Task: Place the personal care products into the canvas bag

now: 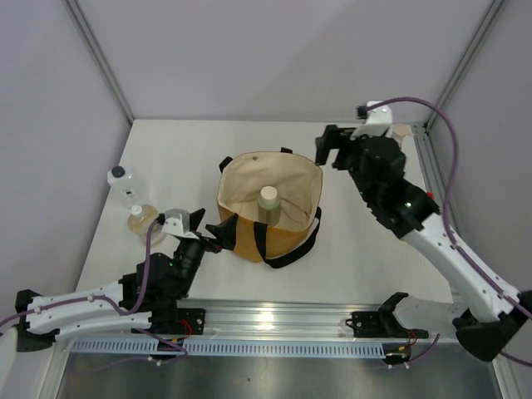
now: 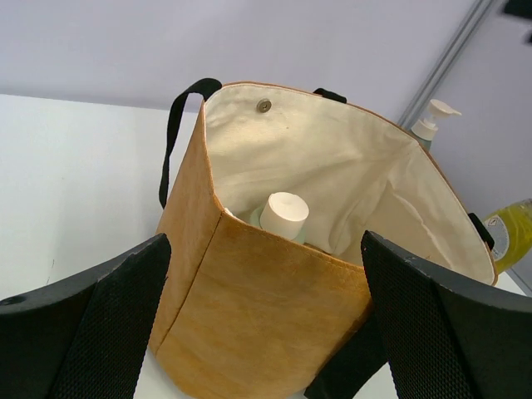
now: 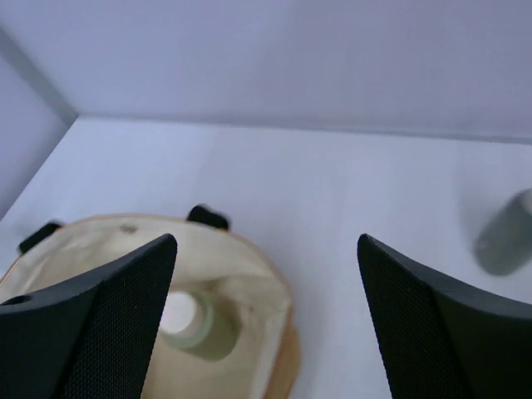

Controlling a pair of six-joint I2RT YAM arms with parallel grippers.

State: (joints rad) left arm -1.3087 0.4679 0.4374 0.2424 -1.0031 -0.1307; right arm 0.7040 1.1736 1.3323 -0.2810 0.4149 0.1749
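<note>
The tan canvas bag (image 1: 274,237) stands open mid-table, cream lining showing. Inside it the grey-green bottle with a beige cap (image 1: 268,203) stands upright, also seen in the left wrist view (image 2: 284,216) and the right wrist view (image 3: 196,326). The clear square bottle with a black cap (image 1: 122,184) and the amber bottle with a white cap (image 1: 140,219) stand at the table's left. A yellow bottle (image 2: 512,236) shows past the bag. My left gripper (image 1: 212,223) is open at the bag's near-left wall (image 2: 249,316). My right gripper (image 1: 331,150) hangs open and empty above the bag's far-right side.
A grey-green pump bottle (image 2: 432,121) stands beyond the bag near the right corner post. A blurred grey-green shape (image 3: 504,241) sits on the table at the right of the right wrist view. Black strap handles (image 2: 176,133) hang off the bag's sides.
</note>
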